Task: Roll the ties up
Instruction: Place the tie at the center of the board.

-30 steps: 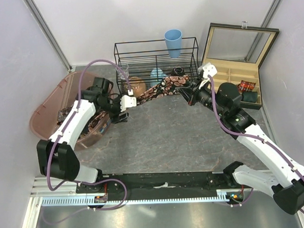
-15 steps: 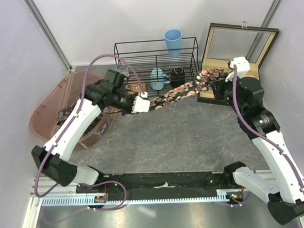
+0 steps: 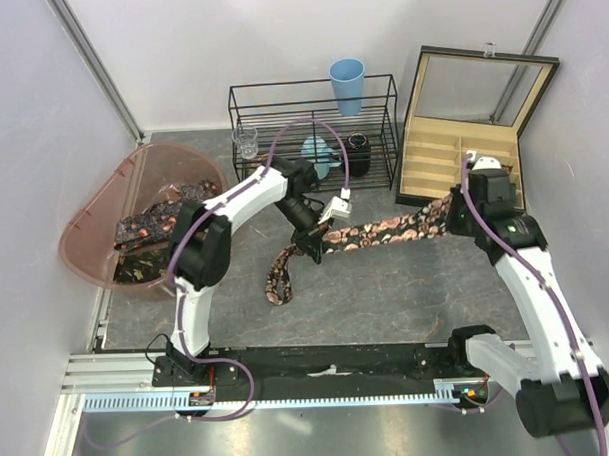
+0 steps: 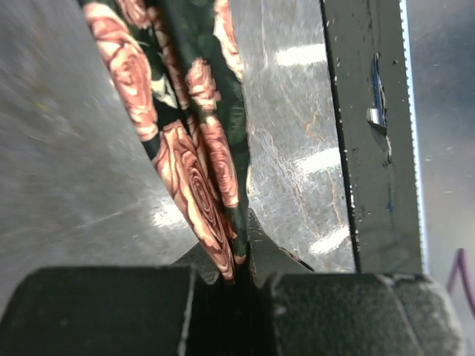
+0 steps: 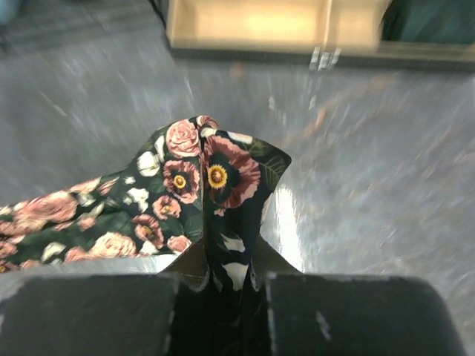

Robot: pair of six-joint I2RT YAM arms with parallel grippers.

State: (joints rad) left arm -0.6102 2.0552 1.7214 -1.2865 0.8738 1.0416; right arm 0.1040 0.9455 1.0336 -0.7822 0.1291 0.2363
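The floral tie (image 3: 390,228) is stretching across the centre of the top view as a long narrow band of dark woven-looking fabric, printed with pink and tan roses. It is running from the middle toward the right edge. The left gripper (image 3: 318,240) is clenching it at the middle of the frame. In the left wrist view the black blocky fingers (image 4: 111,311) are pressing together on the folded cloth, and the tie (image 4: 193,148) is rising up and to the left out of them. Below and left of that gripper, the slim free end is drooping onto the grey, marbled, slightly glossy surface (image 3: 387,285) and curling into a soft hook. The right gripper (image 3: 454,213) is pinching the wide end at mid right. In the right wrist view the right gripper (image 5: 223,285) is shutting on a creased fold, and the broad blade is fanning out to the left. More ties (image 3: 149,223) are lying in a loose heap inside the translucent pink-brown plastic tub (image 3: 84,211) at the left edge. A black wire rack (image 3: 310,88) is standing at upper centre with a pale blue cup (image 3: 347,84) on top. An open wooden box (image 3: 462,152) with slatted compartments is sitting at upper right. A toothed metal rail (image 4: 371,148) is showing at the right of the left wrist view.
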